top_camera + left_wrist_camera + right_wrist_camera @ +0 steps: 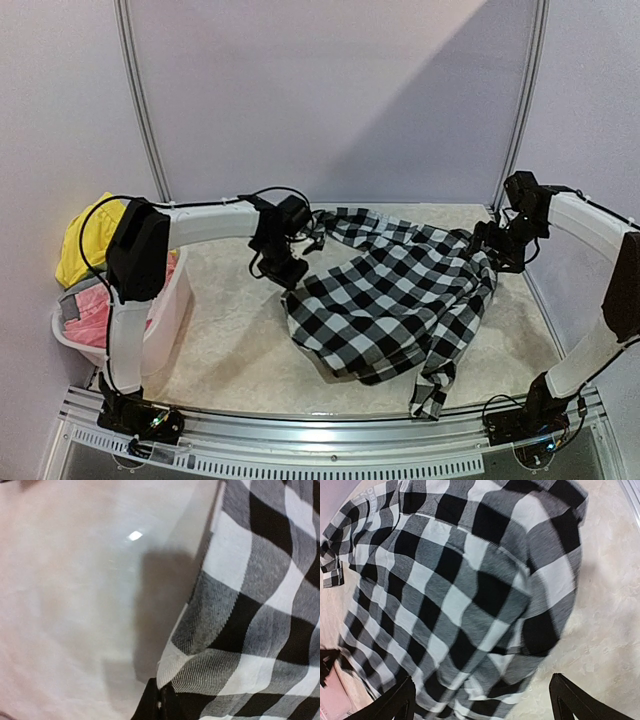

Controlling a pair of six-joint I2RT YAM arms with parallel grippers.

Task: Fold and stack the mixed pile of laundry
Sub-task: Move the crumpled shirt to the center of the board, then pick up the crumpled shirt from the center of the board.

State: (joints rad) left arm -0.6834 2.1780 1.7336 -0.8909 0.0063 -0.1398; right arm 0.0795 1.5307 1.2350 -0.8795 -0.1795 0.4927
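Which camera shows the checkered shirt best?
The top external view. It shows the whole shirt, lying rumpled across the table. The right wrist view shows only a big, blurry close-up of its black and white squares. The left wrist view shows just one edge of it.

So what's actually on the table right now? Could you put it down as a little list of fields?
Main item: black-and-white checked shirt, spread rumpled on the table
Left gripper: at the shirt's left edge; grip unclear
Right gripper: fingers wide apart over the shirt's right side
Basket: white, at the table's left, holding a yellow garment, a pink garment and a grey garment
Folded stack: none in view
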